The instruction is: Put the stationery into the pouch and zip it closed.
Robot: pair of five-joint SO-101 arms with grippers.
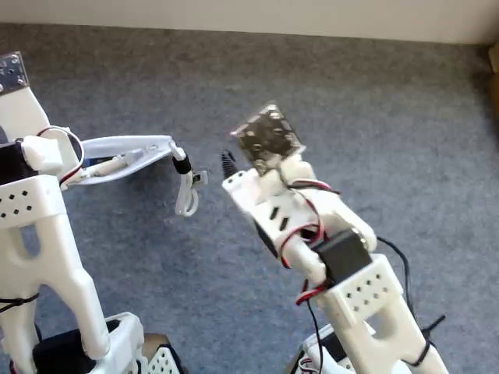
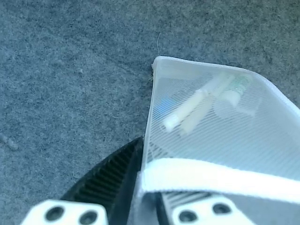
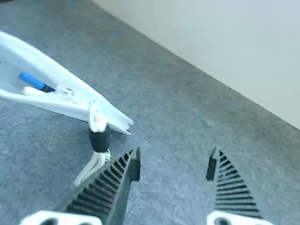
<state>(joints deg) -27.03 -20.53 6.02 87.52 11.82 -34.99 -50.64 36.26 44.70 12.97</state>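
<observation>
Holding pouch (image 2: 220, 126) over grey carpet (image 1: 374, 101), my left gripper (image 2: 145, 180) clamped on its edge, stationery (image 2: 187, 110) inside. My right gripper (image 3: 173, 164) spread wide, zip pull (image 3: 98, 138) dangling just beside one fingertip. Wall (image 3: 234, 47) behind.

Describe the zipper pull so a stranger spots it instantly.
Above the grey carpet, find the white mesh pouch in the left claw. At its end nearest the right claw hangs the zipper pull: a white cord loop with a black sleeve, the only dangling part.
</observation>
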